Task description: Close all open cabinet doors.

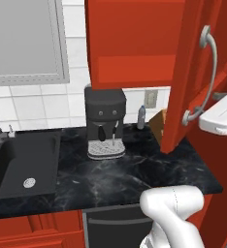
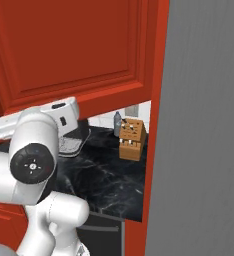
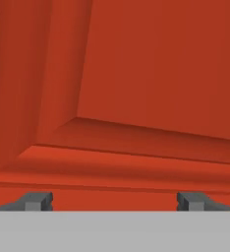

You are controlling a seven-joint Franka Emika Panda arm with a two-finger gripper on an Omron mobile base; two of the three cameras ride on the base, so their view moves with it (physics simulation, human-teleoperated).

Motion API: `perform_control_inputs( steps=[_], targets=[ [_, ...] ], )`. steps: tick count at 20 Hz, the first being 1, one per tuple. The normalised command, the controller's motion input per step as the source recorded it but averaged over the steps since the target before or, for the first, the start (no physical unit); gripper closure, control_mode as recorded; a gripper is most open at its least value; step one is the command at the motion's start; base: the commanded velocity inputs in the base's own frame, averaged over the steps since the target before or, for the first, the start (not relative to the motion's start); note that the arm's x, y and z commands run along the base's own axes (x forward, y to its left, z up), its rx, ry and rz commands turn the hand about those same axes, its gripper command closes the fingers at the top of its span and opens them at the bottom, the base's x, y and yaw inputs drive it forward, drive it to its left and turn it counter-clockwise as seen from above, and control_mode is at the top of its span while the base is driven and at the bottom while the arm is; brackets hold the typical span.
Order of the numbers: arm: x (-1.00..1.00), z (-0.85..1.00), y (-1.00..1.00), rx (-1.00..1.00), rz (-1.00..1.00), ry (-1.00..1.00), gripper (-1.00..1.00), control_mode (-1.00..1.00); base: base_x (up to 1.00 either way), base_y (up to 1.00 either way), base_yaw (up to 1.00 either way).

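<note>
The robot is working on the open cabinet door, which is swinging out over the right end of the black counter, above the wooden knife block. Its silver bar handle is facing the left base camera. The gripper is sitting close against the door's red panelled face, its 2 fingertips spread wide apart and gripping nothing; whether they are touching the panel cannot be told. This looks like the pushing step for this door, with the door not yet shut. The next move probably calls for pressing steadily along the door's swing toward the cabinet front, keeping contact near the free edge so the hand is not sliding off the glossy surface.
</note>
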Motion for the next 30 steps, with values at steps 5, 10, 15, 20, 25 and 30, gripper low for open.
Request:
perform_control_inputs(
  steps=[5, 10, 15, 20, 25, 30],
  targets=[
    [0.46, -0.28, 0.29, 0.0, 0.0, -0.1, -1.0, -1.0, 0.0, 0.0, 0.0],
    [0.47, -0.24, 0.42, 0.0, -0.05, -0.05, -1.0, -1.0, 0.0, 0.0, 0.0],
    [0.46, -0.15, 0.47, 0.0, -0.14, 0.0, -1.0, -1.0, 0.0, 0.0, 0.0],
    [0.58, -0.13, 0.28, 0.0, -0.19, 0.0, -1.0, -1.0, 0.0, 0.0, 0.0],
    [0.61, -0.1, 0.17, 0.01, -0.19, 0.0, -1.0, -1.0, 0.0, 0.0, 0.0],
    [0.59, -0.07, 0.13, 0.03, -0.19, 0.0, -1.0, -1.0, 0.0, 0.0, 0.0]
  ],
)
